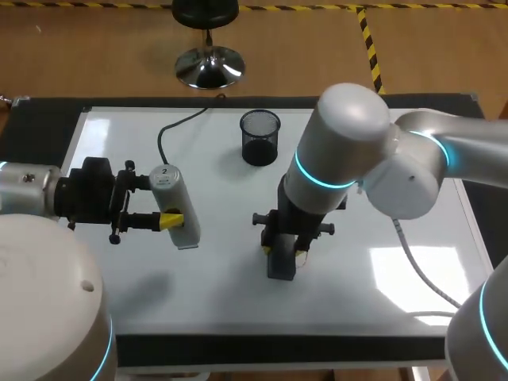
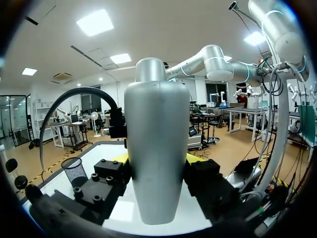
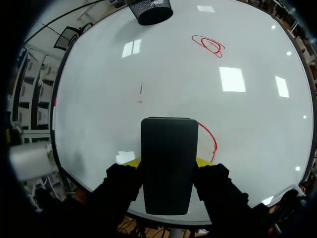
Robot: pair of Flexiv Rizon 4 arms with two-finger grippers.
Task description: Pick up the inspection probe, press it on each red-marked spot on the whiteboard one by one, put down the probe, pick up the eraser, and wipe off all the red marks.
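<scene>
The eraser (image 1: 281, 263), a black block, is sitting just below the middle of the head view, clamped between the two yellow-tipped fingers of the right hand (image 1: 284, 252), which are pressing on it from both sides. It is standing on end over the whiteboard (image 1: 214, 294); whether its lower end is actually touching the surface is not clear. In the right wrist view a curved red mark (image 3: 211, 139) is showing just beside the eraser, a red looped mark (image 3: 210, 43) is lying well ahead of it, and a faint short red stroke (image 3: 140, 94) is lying between the eraser and the far edge of the board.

The probe (image 1: 176, 206), a silver cylinder with a narrower neck, is being held at the left of the head view by the left hand (image 1: 173, 219), whose fingers are closing on its sides around mid-length. It is hanging over the left part of the board, well apart from the eraser.

A black mesh cup (image 1: 260, 136) is standing on the board in the upper middle of the frame. A dark cable (image 1: 178, 125) is curving across the board's upper left. The dark worktop (image 1: 278, 349) is showing around the board's edges.
</scene>
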